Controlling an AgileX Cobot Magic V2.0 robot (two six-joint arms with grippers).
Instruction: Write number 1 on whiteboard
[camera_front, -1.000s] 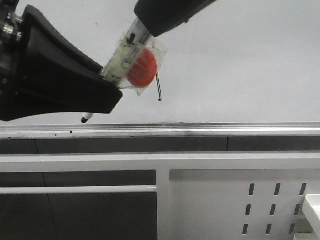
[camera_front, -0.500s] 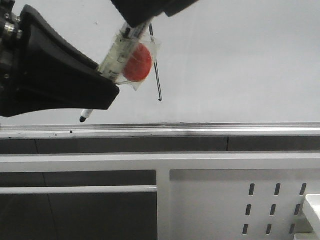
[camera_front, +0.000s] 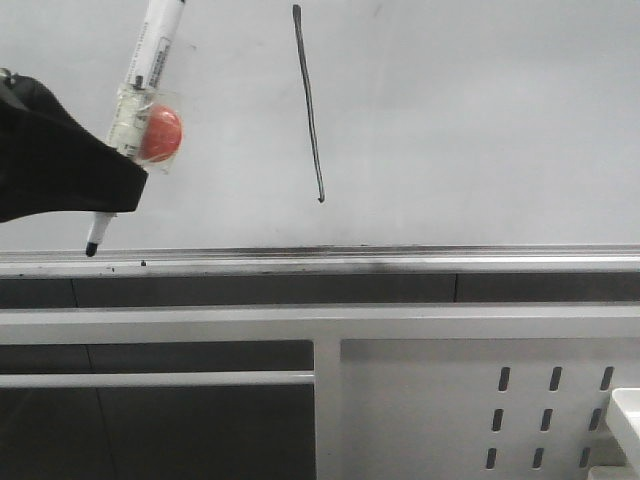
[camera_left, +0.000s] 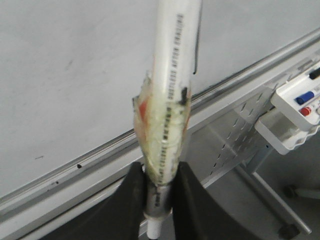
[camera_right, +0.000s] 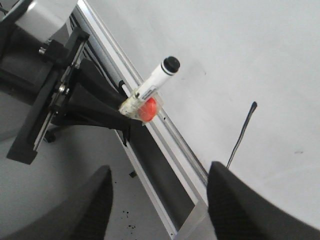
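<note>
Between the left gripper's (camera_left: 159, 200) narrow jaws a marker (camera_front: 140, 90) sits clamped, tip down near the rail (camera_front: 400, 258), with a red blob taped to its barrel. Well off to the side of those jaws, the number 1 (camera_front: 309, 105) stands finished on the whiteboard (camera_front: 480, 120). The right gripper (camera_right: 160, 200) hangs wide, holding nothing. If the left arm swings boardward, I reckon the uncapped tip could smear a stray mark.

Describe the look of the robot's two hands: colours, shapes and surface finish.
The left hand has two matte black fingers with smooth, rounded, tapering shapes. In the right wrist view it mounts on a black bracket with silver bolts. The right hand shows two broad black fingers, equally plain. No cables or markings show.
</note>
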